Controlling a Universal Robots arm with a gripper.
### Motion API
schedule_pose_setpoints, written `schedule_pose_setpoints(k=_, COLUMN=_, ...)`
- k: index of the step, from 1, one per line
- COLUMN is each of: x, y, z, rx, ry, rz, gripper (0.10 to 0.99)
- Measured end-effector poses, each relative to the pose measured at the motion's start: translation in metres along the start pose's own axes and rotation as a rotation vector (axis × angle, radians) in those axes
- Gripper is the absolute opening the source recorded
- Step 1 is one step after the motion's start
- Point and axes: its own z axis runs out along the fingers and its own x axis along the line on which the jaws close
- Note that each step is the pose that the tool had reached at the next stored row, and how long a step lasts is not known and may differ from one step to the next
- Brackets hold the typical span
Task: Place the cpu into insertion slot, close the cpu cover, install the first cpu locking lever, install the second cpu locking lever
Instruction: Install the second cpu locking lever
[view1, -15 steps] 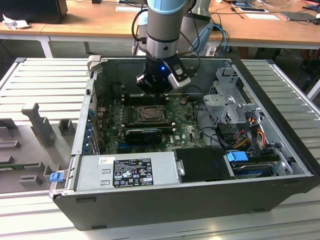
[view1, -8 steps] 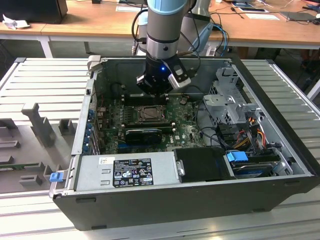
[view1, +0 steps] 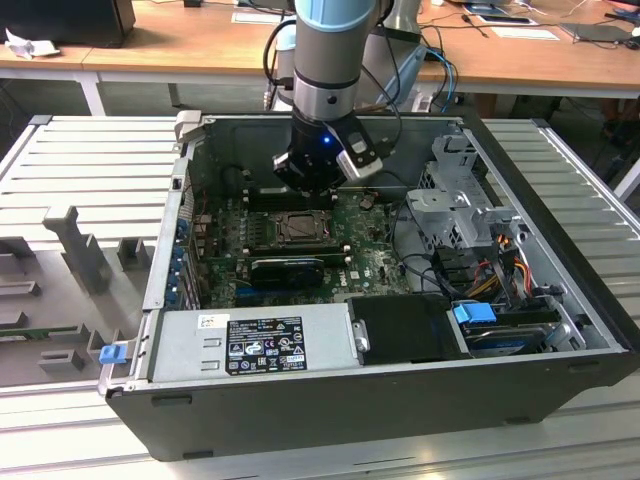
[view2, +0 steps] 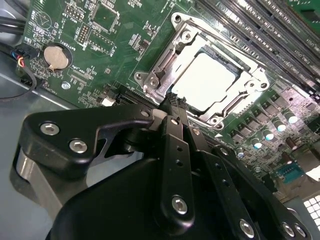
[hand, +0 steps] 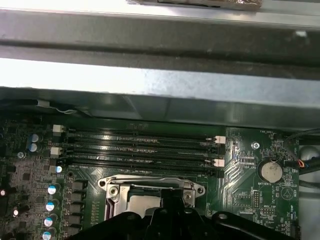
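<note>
The cpu (view2: 202, 82), a pale square chip, lies flat in the insertion slot (view1: 298, 228) on the green board. The cpu cover (view2: 162, 67), a metal frame with a square opening, lies down around the chip. My gripper (view2: 173, 100) hangs just above the socket's edge. Its black fingers (view2: 176, 150) are pressed together to a narrow tip, with nothing visible between them. In the first wrist view the gripper (hand: 172, 197) overlaps the near rim of the cover (hand: 150, 184). In the exterior view the gripper (view1: 305, 200) stands right over the socket inside the open computer case.
Long black memory slots (hand: 140, 145) run beside the socket, and a coin battery (view2: 55, 56) sits on the board. A black graphics card (view1: 288, 268), the power supply (view1: 255, 340), a drive cage (view1: 460, 200) and cables (view1: 480, 275) crowd the case. The case wall (hand: 160, 80) rises behind the memory slots.
</note>
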Motion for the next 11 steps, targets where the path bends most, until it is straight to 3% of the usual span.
schedule_pose_setpoints(k=2, x=0.0, y=0.0, z=-0.0012, rx=0.0, ry=0.0001, rz=0.0, gripper=0.106)
schedule_pose_setpoints(k=7, x=-0.0001, y=0.0016, z=-0.0162, rx=0.0, ry=0.0, rz=0.0, gripper=0.106)
schedule_pose_setpoints(k=11, x=0.0001, y=-0.002, z=-0.017, rx=0.0, ry=0.0, rz=0.0, gripper=0.106)
